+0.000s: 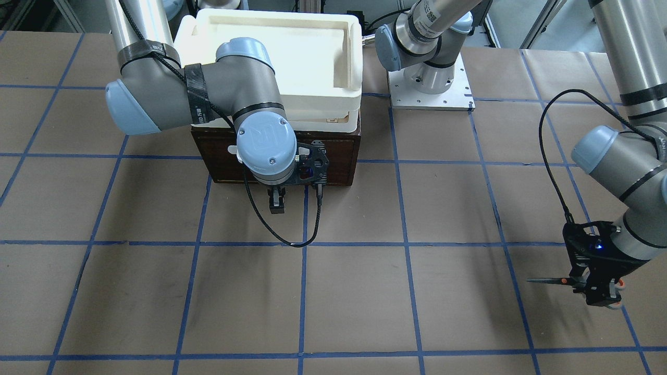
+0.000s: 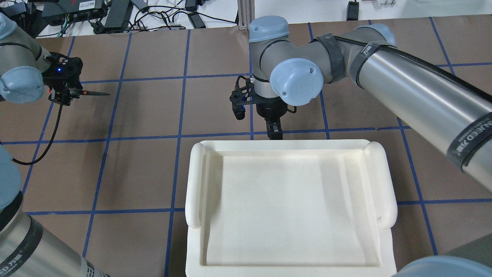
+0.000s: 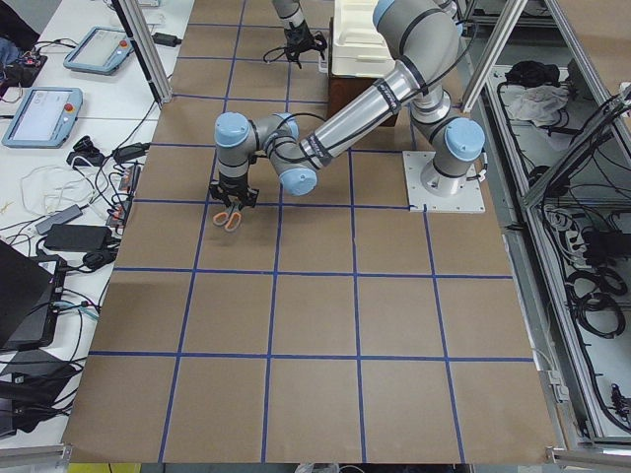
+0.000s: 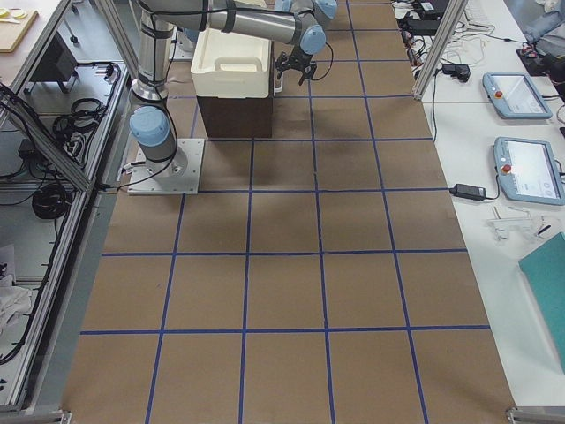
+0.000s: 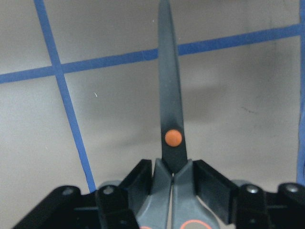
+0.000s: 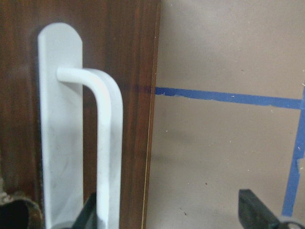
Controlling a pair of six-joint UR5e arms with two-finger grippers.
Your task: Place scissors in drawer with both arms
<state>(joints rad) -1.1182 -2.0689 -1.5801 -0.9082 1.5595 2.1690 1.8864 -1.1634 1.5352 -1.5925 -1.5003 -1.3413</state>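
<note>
My left gripper (image 1: 594, 287) is shut on the scissors (image 1: 550, 281) at their grey handles and holds them above the table, far from the drawer. The dark blades are closed and lie level. The left wrist view shows the blade and orange pivot dot (image 5: 172, 137) just past the fingers. My right gripper (image 1: 276, 202) hangs in front of the closed dark brown drawer (image 1: 336, 161). It is open, and in the right wrist view the white bar handle (image 6: 108, 143) sits just inside one finger (image 6: 90, 212).
A white foam tray (image 2: 194, 184) sits on top of the drawer box and hides it from overhead. The left arm's base plate (image 1: 431, 88) stands beside the box. Brown paper with blue tape lines (image 1: 406, 242) covers the table.
</note>
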